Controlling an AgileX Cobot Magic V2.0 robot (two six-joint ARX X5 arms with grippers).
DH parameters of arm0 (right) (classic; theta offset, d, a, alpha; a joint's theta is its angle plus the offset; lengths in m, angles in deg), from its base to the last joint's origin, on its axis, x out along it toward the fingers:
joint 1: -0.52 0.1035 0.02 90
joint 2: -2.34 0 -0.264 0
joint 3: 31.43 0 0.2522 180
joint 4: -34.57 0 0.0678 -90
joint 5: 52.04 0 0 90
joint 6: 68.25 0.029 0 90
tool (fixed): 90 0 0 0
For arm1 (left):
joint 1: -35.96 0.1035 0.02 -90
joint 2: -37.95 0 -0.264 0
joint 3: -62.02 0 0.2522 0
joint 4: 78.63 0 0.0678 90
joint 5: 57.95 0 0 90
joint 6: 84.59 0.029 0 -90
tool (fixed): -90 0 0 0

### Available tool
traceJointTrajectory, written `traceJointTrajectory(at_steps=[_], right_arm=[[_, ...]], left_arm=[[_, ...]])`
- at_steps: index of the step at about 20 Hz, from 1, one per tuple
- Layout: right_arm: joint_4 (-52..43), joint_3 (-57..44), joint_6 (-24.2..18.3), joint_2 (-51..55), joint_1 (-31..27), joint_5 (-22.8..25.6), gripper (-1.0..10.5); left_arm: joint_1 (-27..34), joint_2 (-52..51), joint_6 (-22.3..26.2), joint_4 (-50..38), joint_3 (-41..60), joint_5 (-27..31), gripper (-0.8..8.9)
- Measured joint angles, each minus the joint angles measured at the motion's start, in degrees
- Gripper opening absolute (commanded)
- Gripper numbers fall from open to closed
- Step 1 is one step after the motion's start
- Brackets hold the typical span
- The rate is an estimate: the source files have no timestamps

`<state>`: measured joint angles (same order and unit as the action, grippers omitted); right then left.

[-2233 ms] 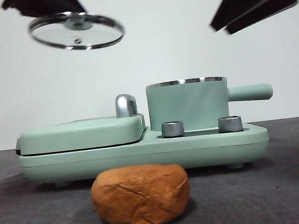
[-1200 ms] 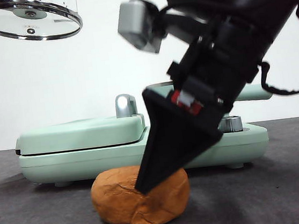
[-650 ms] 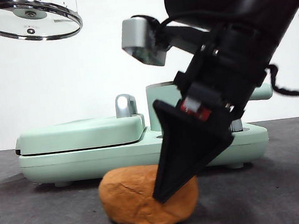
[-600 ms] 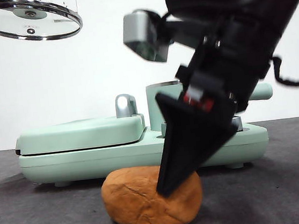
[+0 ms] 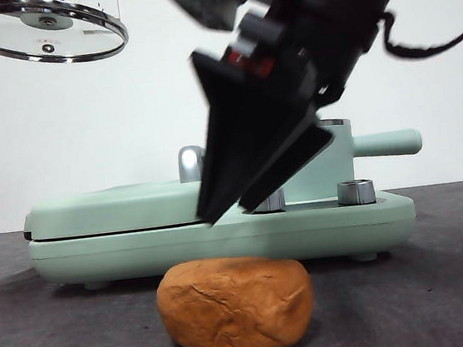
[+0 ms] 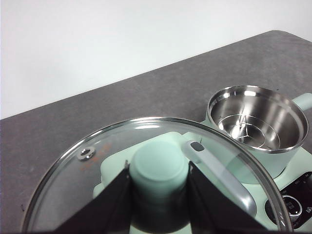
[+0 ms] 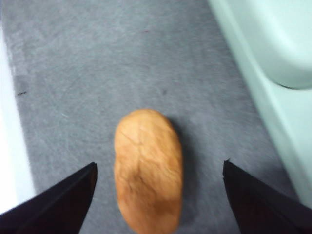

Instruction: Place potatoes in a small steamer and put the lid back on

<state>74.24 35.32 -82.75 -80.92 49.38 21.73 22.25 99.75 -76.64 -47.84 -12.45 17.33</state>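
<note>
The potatoes (image 5: 237, 307), a single orange-brown wrinkled lump, lie on the dark worktop (image 5: 447, 300) just in front of the mint-green cooker base (image 5: 222, 233), touched by nothing. The small steamer (image 6: 258, 127) stands open on that base with its steel bowl bare, ready for loading. Above the lump hangs the right gripper (image 7: 158, 195), jaws spread wide to either side of it, likely lined up for a grasp. The lid (image 6: 146, 180) is held high and off to one side by the left gripper (image 6: 158, 195), jaws clamped on its green knob, which keeps the pot mouth free.
</note>
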Motion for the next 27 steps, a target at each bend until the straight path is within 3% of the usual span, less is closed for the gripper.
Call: traceJointTrajectory(at_steps=[7, 14, 19, 23, 27], right_arm=[[-1.4, 0.0, 0.0, -4.5, 2.7, 0.1, 4.0], [-1.4, 0.0, 0.0, -7.8, 3.3, 4.0, 2.1], [0.1, 0.0, 0.8, -6.8, 3.0, 4.3, 2.0], [8.7, 2.8, 4.7, -1.3, 1.2, 4.5, 2.0], [21.9, 14.1, 9.5, 1.4, -3.7, 4.7, 2.0]], left_arm=[[0.0, 0.0, 0.0, 0.0, 0.0, 0.0, 0.12], [0.2, 0.0, 0.0, -0.1, 0.0, 0.0, 0.12], [0.7, 0.0, 0.0, -0.1, 0.0, 0.0, 0.12], [0.7, 0.0, 0.0, -0.1, 0.0, 0.0, 0.12], [0.7, 0.0, 0.0, -0.1, 0.0, 0.0, 0.12]])
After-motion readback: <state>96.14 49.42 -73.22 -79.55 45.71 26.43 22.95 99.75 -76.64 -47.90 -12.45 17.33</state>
